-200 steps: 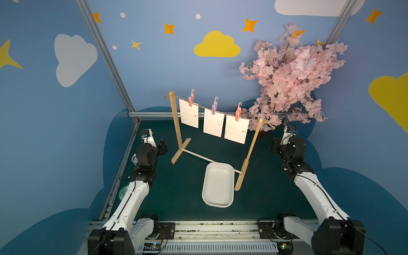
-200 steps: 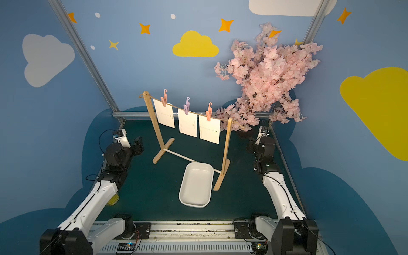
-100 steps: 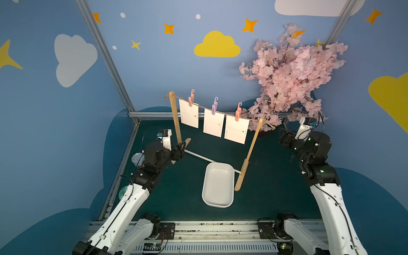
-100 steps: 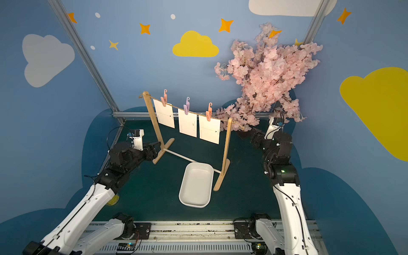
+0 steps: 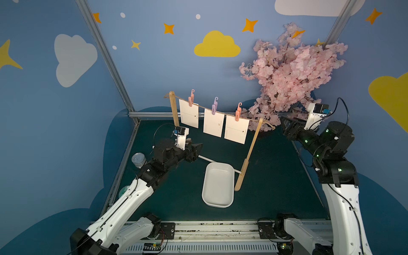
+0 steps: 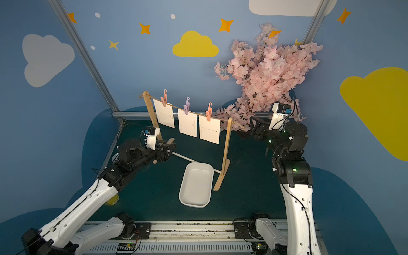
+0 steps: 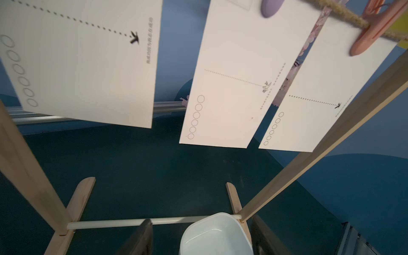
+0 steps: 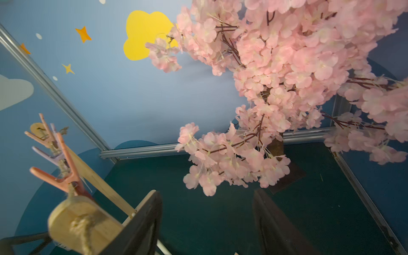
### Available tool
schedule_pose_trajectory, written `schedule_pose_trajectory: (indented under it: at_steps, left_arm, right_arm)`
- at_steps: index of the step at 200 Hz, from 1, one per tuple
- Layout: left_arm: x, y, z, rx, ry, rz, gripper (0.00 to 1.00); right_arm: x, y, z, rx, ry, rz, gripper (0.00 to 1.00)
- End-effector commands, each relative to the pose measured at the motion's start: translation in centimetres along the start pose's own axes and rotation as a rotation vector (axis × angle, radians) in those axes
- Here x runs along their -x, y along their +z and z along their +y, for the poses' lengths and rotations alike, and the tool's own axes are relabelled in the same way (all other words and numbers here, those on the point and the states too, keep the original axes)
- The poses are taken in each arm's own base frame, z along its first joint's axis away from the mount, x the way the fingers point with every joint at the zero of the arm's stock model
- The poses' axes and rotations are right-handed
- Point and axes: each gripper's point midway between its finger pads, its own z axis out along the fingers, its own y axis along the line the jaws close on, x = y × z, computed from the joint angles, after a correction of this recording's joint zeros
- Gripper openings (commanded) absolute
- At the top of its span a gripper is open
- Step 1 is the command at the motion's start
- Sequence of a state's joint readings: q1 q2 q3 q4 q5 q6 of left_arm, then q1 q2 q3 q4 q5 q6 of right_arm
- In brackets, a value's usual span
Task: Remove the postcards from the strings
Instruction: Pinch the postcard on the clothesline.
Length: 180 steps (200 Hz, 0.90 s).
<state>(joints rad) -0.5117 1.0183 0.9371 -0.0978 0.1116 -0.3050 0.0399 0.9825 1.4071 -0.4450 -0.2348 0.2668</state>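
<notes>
Three white postcards hang side by side from the strings [image 5: 206,107], a brown twine between two wooden posts: the left [image 5: 188,116], middle [image 5: 213,124] and right [image 5: 236,130] cards. Pink and purple clothespins pin them. In the left wrist view all three postcards [image 7: 84,61] [image 7: 238,88] [image 7: 320,99] hang above my jaws. My left gripper [image 5: 197,149] is open and empty, low beside the left post, below the left card. My right gripper [image 5: 286,124] is open and empty, raised beside the right post's top, whose twine knot [image 8: 82,223] sits just outside one finger [image 8: 145,212].
A white tray [image 5: 218,187] lies on the dark green floor in front of the cards. A white rod [image 5: 204,157] joins the posts' feet. The pink blossom tree [image 5: 293,72] stands at the back right, close behind my right gripper. A tin [image 5: 138,160] sits inside the left rail.
Both arms have lifted off their rest poses and the left has reached inward. The left gripper came to the left post's foot; the right rose toward the right post's top.
</notes>
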Motion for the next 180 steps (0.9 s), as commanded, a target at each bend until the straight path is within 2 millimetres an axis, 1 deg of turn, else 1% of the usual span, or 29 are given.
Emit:
schedule_pose_trajectory:
  at_steps: [1, 13, 37, 62, 91, 142, 159, 180]
  left_arm:
    - [1.9, 0.4, -2.8, -0.096, 0.022, -0.046, 0.70]
    - [2.4, 0.9, -4.1, -0.135, 0.043, -0.050, 0.70]
    - [3.2, 1.8, -6.5, -0.207, 0.079, -0.050, 0.70]
    - [3.9, 3.0, -8.2, -0.245, 0.117, -0.052, 0.71]
    - [4.0, 4.5, -9.3, -0.267, 0.144, -0.042, 0.71]
    - [4.0, 7.0, -10.6, -0.304, 0.158, -0.015, 0.71]
    - [4.3, 7.6, -10.9, -0.309, 0.164, -0.014, 0.71]
    - [4.8, 8.2, -11.2, -0.312, 0.170, -0.017, 0.71]
  right_arm:
    - [1.0, -0.7, 1.9, 0.072, -0.003, -0.002, 0.67]
    - [1.7, -1.0, 2.4, 0.088, -0.007, -0.008, 0.67]
    - [2.7, -1.3, 4.5, 0.174, -0.012, -0.019, 0.67]
    - [3.2, -1.4, 6.6, 0.254, -0.031, -0.019, 0.68]
    - [3.5, -1.2, 8.3, 0.316, -0.046, 0.000, 0.68]
    - [4.3, -0.5, 10.9, 0.417, -0.046, 0.025, 0.68]
    - [4.6, -0.3, 11.4, 0.436, -0.046, 0.026, 0.68]
    - [4.9, 0.1, 11.5, 0.434, -0.047, 0.022, 0.69]
